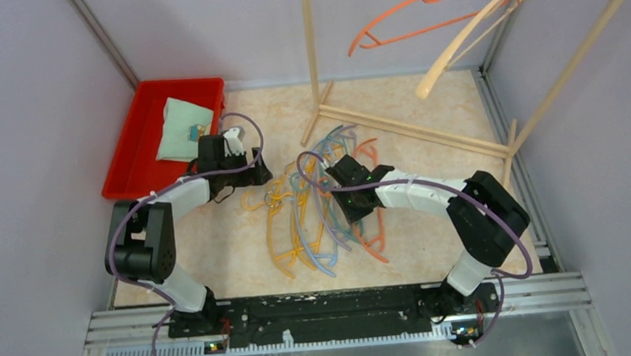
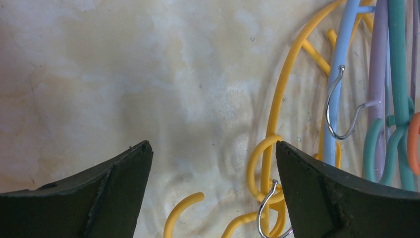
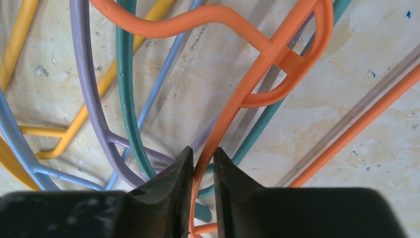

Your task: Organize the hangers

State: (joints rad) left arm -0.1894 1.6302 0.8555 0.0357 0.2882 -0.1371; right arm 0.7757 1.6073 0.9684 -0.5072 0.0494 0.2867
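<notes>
Right wrist view: the orange hanger (image 3: pixel 233 109) lies on top of the pile (image 1: pixel 315 220) on the desk (image 3: pixel 356 64). Its thin arm runs straight away from my right gripper (image 3: pixel 202 159), whose jaws are closing on that arm. A teal hanger (image 3: pixel 126 89) and a lavender hanger (image 3: pixel 83 79) cross beneath, so a lift would probably drag them. My left gripper (image 2: pixel 213 148) hangs spread wide at the pile's left edge, with a yellow hanger (image 2: pixel 280 94) just inside its right finger. The rack (image 1: pixel 410 127) stands beyond.
</notes>
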